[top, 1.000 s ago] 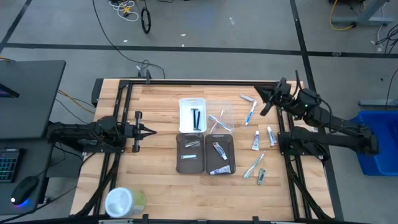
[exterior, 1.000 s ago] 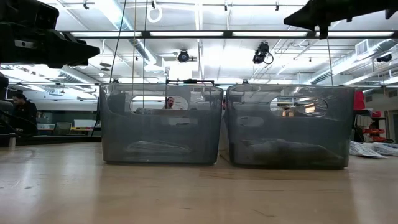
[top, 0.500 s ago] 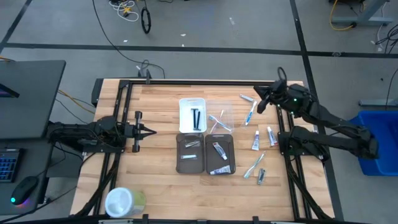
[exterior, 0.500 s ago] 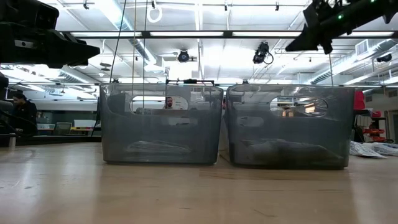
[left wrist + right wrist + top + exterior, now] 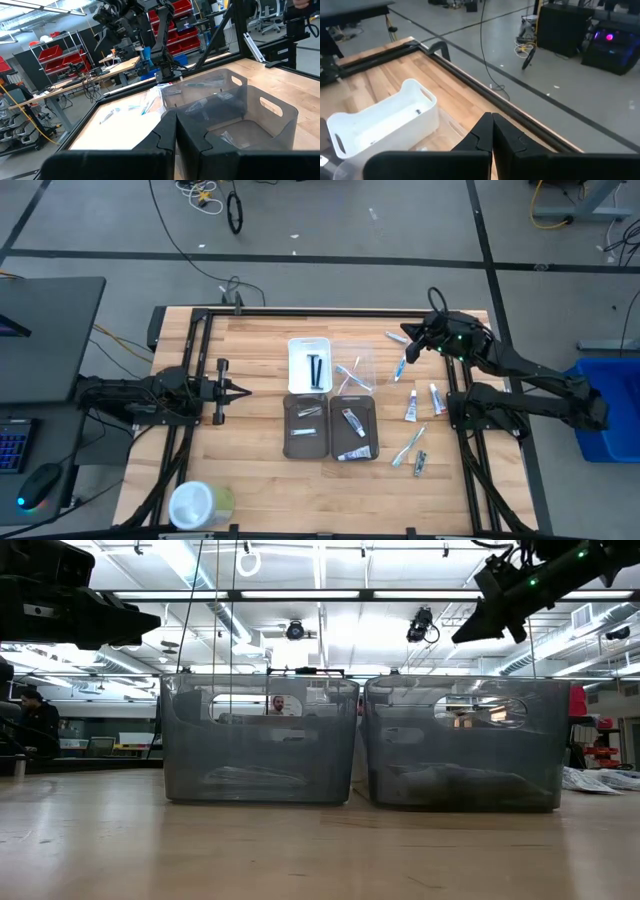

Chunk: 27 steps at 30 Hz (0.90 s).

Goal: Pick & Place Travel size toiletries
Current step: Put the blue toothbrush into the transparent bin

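Most loose toiletries, a toothbrush [image 5: 403,364] and small tubes [image 5: 411,409], lie scattered near the table's [image 5: 255,340] right edge; others sit in the grey trays [image 5: 331,427] at its middle. The right gripper [image 5: 409,338] hangs above the far right corner, fingers pressed together. The left gripper [image 5: 238,390] waits at the left edge, also closed.

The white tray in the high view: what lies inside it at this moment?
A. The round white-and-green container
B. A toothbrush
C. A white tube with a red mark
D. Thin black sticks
D. In the high view the white tray holds only the thin black sticks, lying side by side near its middle; the toothbrushes and tubes lie elsewhere on the table.
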### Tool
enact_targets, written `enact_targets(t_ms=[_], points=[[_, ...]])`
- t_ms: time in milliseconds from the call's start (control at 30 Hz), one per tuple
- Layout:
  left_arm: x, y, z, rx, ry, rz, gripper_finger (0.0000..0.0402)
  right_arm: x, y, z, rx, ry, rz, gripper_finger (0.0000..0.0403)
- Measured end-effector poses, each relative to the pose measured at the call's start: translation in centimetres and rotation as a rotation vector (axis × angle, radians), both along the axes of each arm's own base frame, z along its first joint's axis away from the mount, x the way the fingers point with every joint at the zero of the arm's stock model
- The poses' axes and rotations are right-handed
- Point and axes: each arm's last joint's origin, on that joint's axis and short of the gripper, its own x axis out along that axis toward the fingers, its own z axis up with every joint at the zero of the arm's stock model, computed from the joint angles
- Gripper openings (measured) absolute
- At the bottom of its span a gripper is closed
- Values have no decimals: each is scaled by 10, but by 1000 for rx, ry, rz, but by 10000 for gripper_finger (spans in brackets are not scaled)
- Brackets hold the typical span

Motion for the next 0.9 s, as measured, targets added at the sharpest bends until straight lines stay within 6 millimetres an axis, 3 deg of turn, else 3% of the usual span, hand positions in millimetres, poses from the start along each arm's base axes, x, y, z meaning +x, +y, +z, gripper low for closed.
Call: enact_targets(t_ms=[533,700,900], points=[[0,0,0,0,0,0,16,0,-1,44,57,89,-15,4],[0,0,0,0,0,0,16,8,-7,40,156,117,-117,4],[0,0,0,0,0,0,16,17,-19,19,316,177,-267,6]])
